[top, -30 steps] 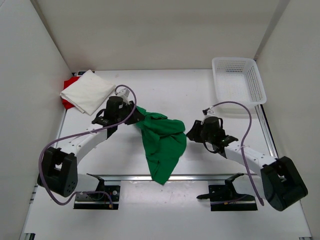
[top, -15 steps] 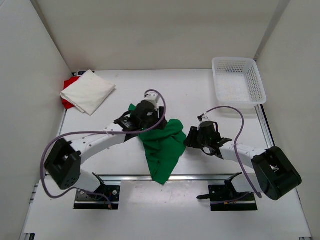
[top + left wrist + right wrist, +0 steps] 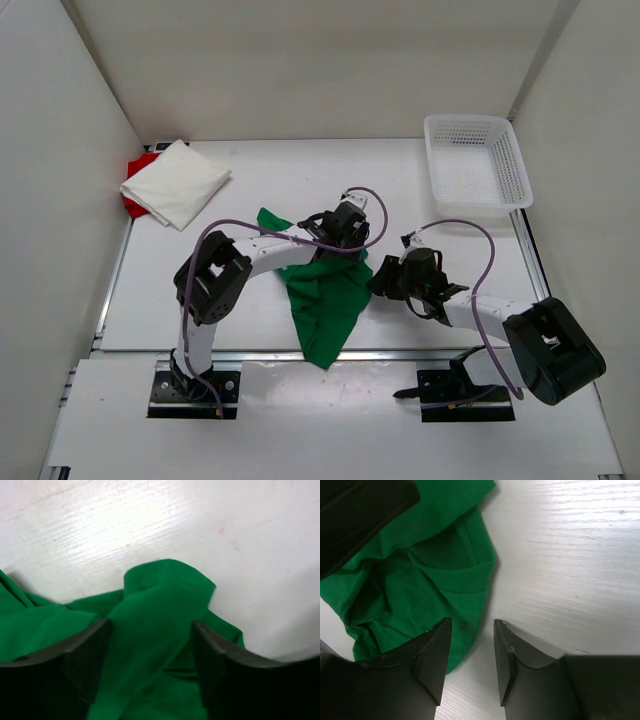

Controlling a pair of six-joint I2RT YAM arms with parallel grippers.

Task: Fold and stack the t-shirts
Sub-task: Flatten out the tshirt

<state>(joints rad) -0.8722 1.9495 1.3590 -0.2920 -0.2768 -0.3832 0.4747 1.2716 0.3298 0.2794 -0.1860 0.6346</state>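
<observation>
Green t-shirt point(image 3: 325, 295) lying loosely bunched at the middle of the table point(image 3: 300, 180), wider at its far end and narrowing to a near tip that reaches the metal rail point(image 3: 400, 353) along the table's near side. Left gripper point(image 3: 345, 228) set low over the shirt's far right corner, its jaws spread wide; in the left wrist view a raised fold of green cloth lies between them on the table surface, not pinched, so this gripper has hold of nothing. Right gripper point(image 3: 385, 278) just beside the shirt's right edge, its jaws partly apart (the gap narrower than the left gripper's) with the green cloth's edge and some bare table between them; the cloth's rounded edge lies close to one jaw, and whether it touches cannot be told. White t-shirt point(image 3: 178, 182) folded flat at the far left corner, lying on top of the red t-shirt point(image 3: 137, 166), of which only a strip along the left side shows. White mesh basket point(image 3: 465, 120) at the far right corner, well apart from both grippers and all three shirts.
</observation>
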